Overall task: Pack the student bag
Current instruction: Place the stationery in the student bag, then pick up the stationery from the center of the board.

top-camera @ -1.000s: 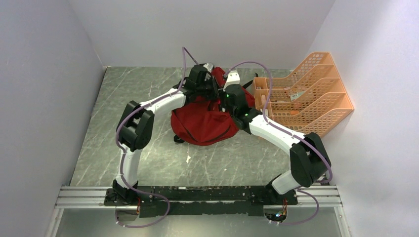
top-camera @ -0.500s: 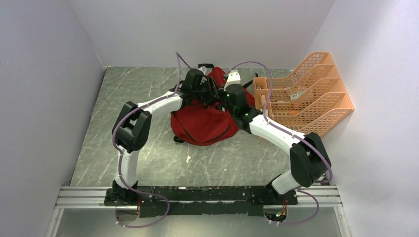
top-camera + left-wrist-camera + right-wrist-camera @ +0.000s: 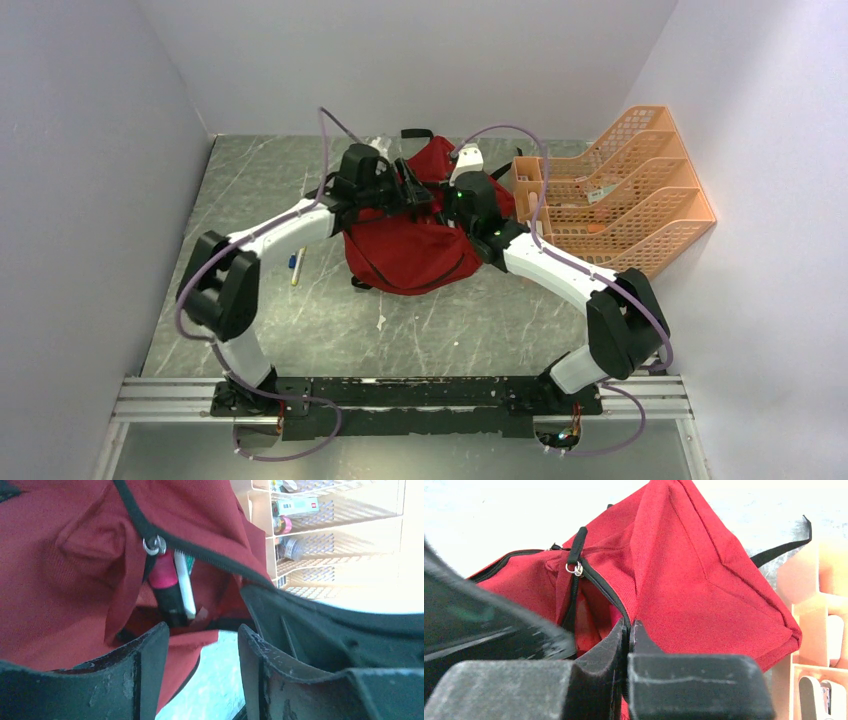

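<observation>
Bag (image 3: pixel 410 250): right end effector (image 3: pixel 628 623) clenched on its rim, left end effector (image 3: pixel 202 631) released; I'd lift left clear without snagging.

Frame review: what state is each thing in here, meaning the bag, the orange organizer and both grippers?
student bag: zipper open, pink-and-black marker and white pen showing inside.
left gripper: jaws open, empty, facing the bag's opening.
right gripper: jaws shut, pinching the bag's zipper edge.
file organizer: upright beside the bag, small items in its slots.
</observation>
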Controlling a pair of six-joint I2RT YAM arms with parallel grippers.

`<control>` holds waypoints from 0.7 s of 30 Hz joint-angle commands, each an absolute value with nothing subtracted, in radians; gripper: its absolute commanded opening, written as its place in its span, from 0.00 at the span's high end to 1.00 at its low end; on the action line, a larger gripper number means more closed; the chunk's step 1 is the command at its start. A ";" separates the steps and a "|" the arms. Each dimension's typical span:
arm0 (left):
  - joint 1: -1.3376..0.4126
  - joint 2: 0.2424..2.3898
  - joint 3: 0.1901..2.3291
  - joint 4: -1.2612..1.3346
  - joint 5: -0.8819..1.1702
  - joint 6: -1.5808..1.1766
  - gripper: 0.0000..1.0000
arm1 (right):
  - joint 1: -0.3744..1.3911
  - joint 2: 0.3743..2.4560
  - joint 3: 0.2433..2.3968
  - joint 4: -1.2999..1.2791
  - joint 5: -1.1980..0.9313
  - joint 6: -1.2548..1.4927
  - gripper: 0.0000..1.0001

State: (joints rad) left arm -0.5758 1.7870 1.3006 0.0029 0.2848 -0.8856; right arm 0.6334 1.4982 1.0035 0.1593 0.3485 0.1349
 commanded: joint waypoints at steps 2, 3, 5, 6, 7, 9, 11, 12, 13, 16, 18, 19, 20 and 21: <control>-0.541 1.607 1.137 -0.038 0.225 -0.778 0.43 | 0.644 1.460 0.998 0.202 0.346 0.148 1.00; -0.528 1.566 1.098 -0.050 0.195 -0.755 0.44 | 0.643 1.461 0.996 0.202 0.346 0.149 1.00; -0.478 1.492 1.037 -0.113 0.134 -0.703 0.44 | 0.643 1.463 0.996 0.197 0.346 0.147 1.00; -0.450 1.446 1.017 -0.146 0.110 -0.679 0.43 | 0.644 1.463 0.993 0.196 0.347 0.148 1.00; -0.412 1.414 1.003 -0.182 0.087 -0.660 0.44 | 0.643 1.465 0.992 0.197 0.347 0.147 1.00; -0.321 1.356 0.975 -0.249 0.058 -0.640 0.44 | 0.643 1.467 0.992 0.197 0.342 0.143 1.00; -0.240 1.311 0.956 -0.287 0.060 -0.611 0.43 | 0.644 1.469 0.994 0.195 0.339 0.143 1.00; -0.206 1.296 0.953 -0.305 0.064 -0.590 0.43 | 0.643 1.471 0.994 0.195 0.336 0.143 1.00; -0.182 1.288 0.955 -0.325 0.064 -0.571 0.42 | 0.643 1.472 0.994 0.194 0.335 0.143 1.00; -0.145 1.288 0.980 -0.403 0.025 -0.507 0.42 | 0.643 1.473 0.993 0.193 0.329 0.145 1.00; -0.133 1.302 0.992 -0.452 0.002 -0.470 0.41 | 0.643 1.471 0.990 0.193 0.328 0.144 1.00; -0.125 1.317 0.995 -0.467 -0.025 -0.453 0.41 | 0.643 1.471 0.988 0.195 0.328 0.146 1.00; -0.115 1.336 0.998 -0.484 -0.015 -0.438 0.41 | 0.643 1.472 0.987 0.196 0.326 0.146 1.00; -0.108 1.366 1.006 -0.505 -0.010 -0.428 0.42 | 0.644 1.474 0.986 0.196 0.323 0.145 1.00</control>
State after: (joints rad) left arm -0.1364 1.3064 0.9695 -0.3744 0.0334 -0.5293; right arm 0.6346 1.4982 0.9943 0.1600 0.3374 0.1349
